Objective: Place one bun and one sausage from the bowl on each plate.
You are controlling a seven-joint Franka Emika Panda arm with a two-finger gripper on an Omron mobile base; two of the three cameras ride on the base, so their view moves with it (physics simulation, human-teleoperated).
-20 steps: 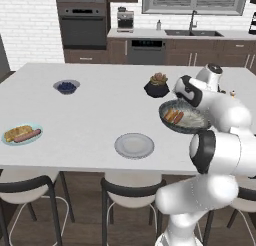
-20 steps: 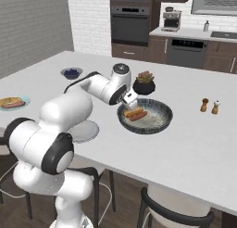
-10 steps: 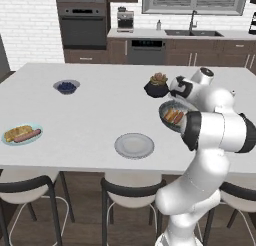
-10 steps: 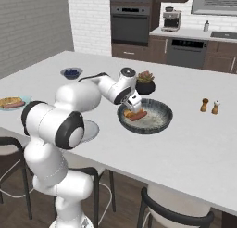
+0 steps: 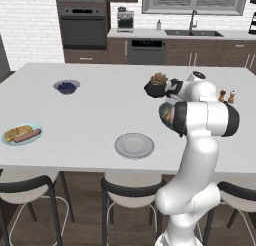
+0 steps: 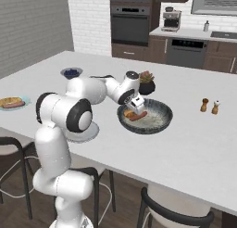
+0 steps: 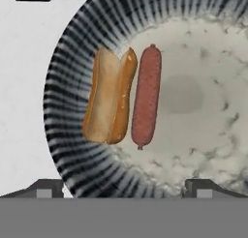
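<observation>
Bun [image 7: 108,96] + sausage [image 7: 147,96] in bowl [image 7: 77,155]; gripper [image 7: 123,188] open, probably above.

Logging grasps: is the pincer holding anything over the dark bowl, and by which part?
Nothing is held: the pincer is open above the golden-tan bun and reddish sausage lying in the dark bowl.
</observation>
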